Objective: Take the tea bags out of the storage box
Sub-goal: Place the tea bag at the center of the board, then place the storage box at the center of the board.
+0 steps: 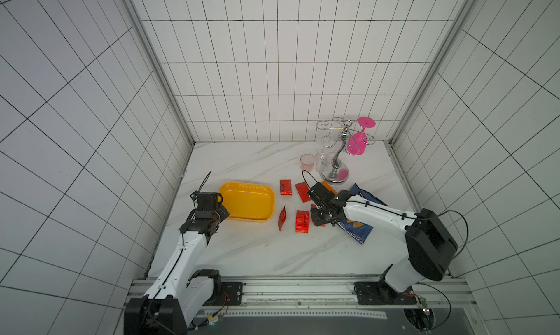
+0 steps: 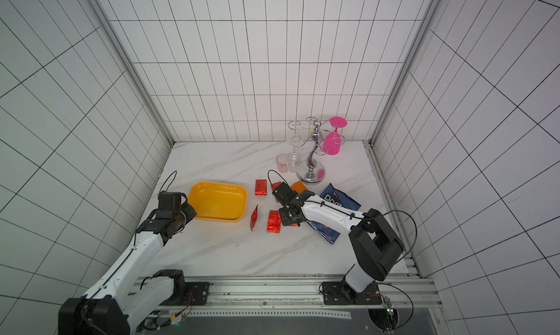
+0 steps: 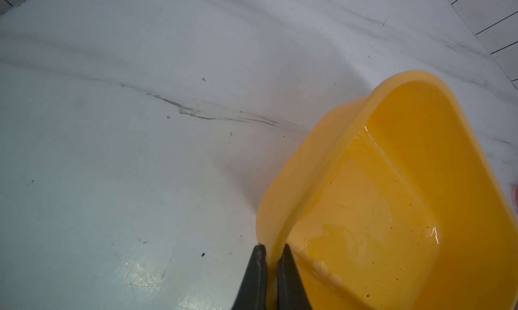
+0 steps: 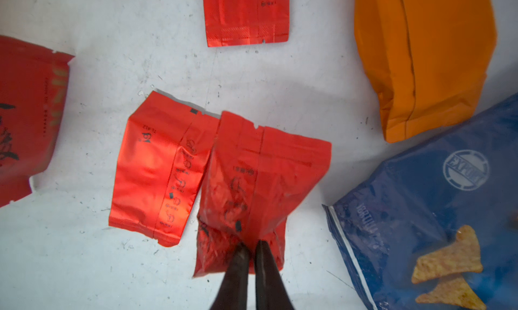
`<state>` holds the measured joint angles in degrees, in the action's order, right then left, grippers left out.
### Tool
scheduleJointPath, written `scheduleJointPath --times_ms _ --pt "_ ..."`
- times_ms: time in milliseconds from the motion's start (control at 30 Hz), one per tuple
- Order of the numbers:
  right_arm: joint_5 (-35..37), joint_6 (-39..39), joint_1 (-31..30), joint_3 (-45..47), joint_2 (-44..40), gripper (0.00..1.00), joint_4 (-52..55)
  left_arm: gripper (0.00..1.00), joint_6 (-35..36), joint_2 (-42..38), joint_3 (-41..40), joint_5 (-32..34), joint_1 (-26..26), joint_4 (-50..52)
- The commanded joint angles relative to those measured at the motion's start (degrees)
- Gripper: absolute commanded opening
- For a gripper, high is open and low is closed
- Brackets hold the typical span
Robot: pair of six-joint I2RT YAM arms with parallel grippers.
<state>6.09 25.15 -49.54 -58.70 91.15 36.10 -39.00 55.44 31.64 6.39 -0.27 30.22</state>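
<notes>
Right gripper (image 4: 251, 249) fingertips sit nearly together on the near end of a red tea bag (image 4: 260, 182) (gripping or not, I cannot tell). It lies on the table (image 4: 84, 266), its length running straight away from them. Well apart, the left gripper (image 3: 271, 252) clenches the rim of the empty storage box (image 1: 247, 201).

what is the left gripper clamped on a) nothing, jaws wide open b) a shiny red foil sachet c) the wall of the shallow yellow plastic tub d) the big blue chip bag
c: in the left wrist view the left gripper is shut across the wall of the shallow yellow plastic tub; a red foil sachet sits between the tips of the right gripper instead.
</notes>
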Motion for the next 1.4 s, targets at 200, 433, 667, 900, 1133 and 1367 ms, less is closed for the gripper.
scheduleJointPath --times_ms 200,433,667,900,1133,1367 --pt "0.0 1.2 -0.5 3.1 -4.5 0.33 1.8 0.0 0.3 0.5 0.0 0.8 0.1 -1.3" --pt "-2.2 -2.8 -1.8 -0.3 -18.7 0.47 2.3 0.0 0.3 0.1 -0.2 0.8 0.1 -1.5" --pt "7.9 -4.4 0.4 3.4 -30.7 0.6 -3.0 0.0 0.2 0.1 0.2 1.0 0.1 -1.7" --pt "6.2 -3.9 0.9 5.4 -30.0 0.61 -4.4 0.54 0.9 -1.1 1.1 -0.3 0.1 -2.2" --pt "8.3 -5.7 1.7 5.2 -30.1 0.62 -6.0 0.82 0.1 -7.2 4.6 2.5 -0.1 0.3" --pt "27.2 -9.8 12.4 10.5 -35.1 0.87 -20.0 0.98 1.5 -23.4 4.0 29.5 -9.1 -9.9"
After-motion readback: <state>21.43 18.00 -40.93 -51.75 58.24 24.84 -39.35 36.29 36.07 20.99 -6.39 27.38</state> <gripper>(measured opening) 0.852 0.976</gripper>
